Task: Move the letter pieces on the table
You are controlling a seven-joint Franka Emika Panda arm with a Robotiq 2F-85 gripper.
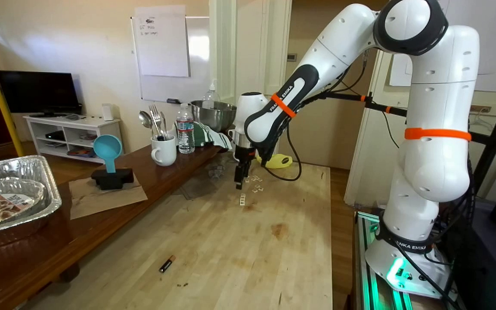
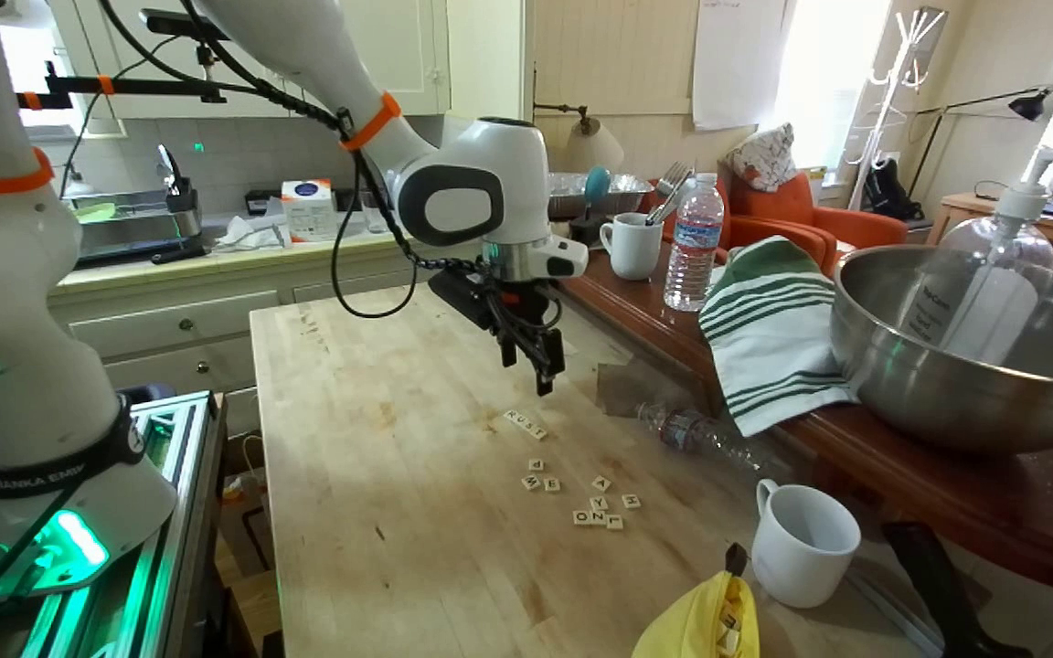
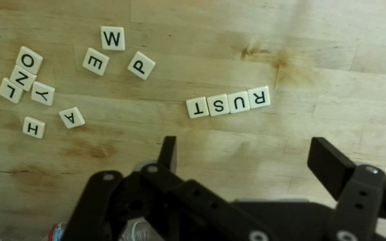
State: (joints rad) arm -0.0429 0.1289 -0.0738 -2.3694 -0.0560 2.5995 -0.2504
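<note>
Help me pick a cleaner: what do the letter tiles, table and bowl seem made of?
Letter tiles: probably plastic, smooth; even cream faces, no visible grain.
Table: wood, perhaps satin; grained planks.
Bowl: metal, likely brushed steel; silvery, blurred reflections.

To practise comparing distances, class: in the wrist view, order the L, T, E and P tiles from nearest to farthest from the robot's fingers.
1. T tile: near the middle of the view.
2. P tile: up and left of T.
3. E tile: just left of P.
4. L tile: near the left edge.
</note>
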